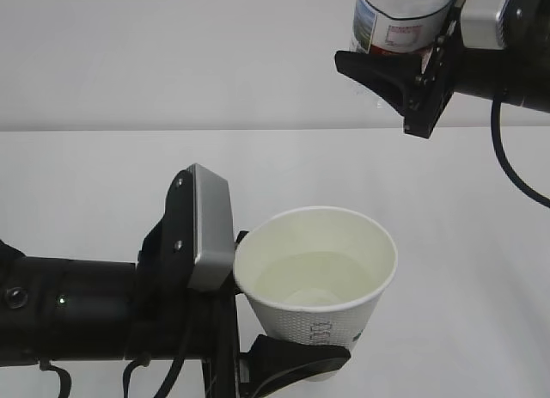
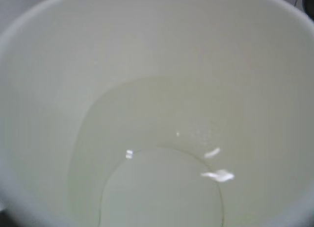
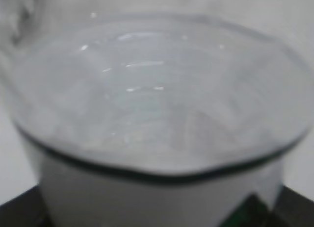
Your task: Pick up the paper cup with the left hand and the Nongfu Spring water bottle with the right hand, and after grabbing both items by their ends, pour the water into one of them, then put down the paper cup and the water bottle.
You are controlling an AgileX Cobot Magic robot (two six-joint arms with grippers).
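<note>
left pincer (image 1: 258,329) gripped white tapered paper cup (image 1: 318,286) holding water (image 2: 162,188); right pincer (image 1: 412,80) clamped clear ribbed bottle (image 1: 400,15). risk: tilted set-down could spill.

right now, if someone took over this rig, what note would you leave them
Left tool: shut on the paper cup, held upright near its base.
Right tool: shut on the water bottle, held high at upper right, apart from the cup.
Done: both picked up; water is in the cup, so pouring looks done or nearly so.
Left: set the cup and the bottle down on the table, then release.
</note>
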